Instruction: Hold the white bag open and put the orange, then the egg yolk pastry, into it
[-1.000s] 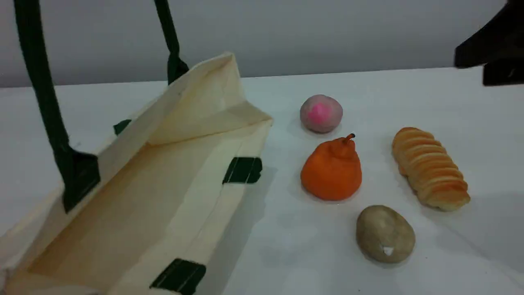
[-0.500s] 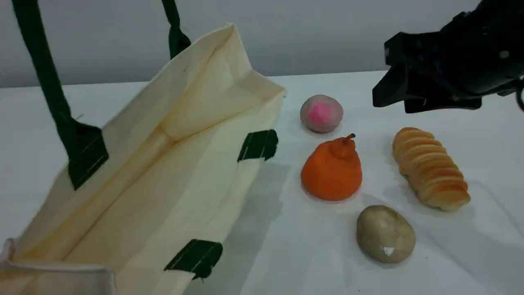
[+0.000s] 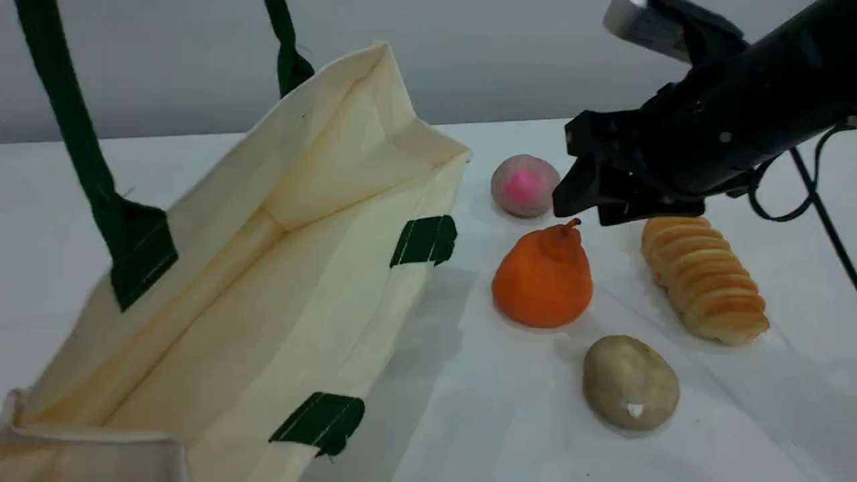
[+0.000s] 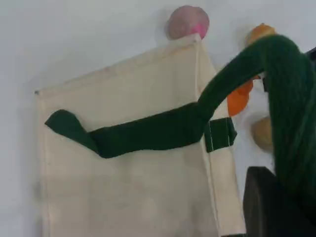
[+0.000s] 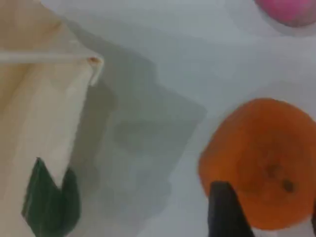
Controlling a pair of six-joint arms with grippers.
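Note:
The white bag stands at the left with its mouth wide, hung by its green handle, which runs up out of the scene view. In the left wrist view that handle runs into my left gripper, which is shut on it; one black fingertip shows. The orange sits on the table right of the bag. My right gripper hovers open just above its stem, and the orange lies between the fingertips in the right wrist view. The egg yolk pastry lies in front of the orange.
A greyish-pink ball with a magenta spot lies behind the orange, close to the right gripper. A long ridged golden bread lies right of the orange, partly under the right arm. A green tab marks the bag's near rim.
The right arm has swung in from the upper right, leftward and down, to just above the orange. The bag rose and opened wider early on, then held still.

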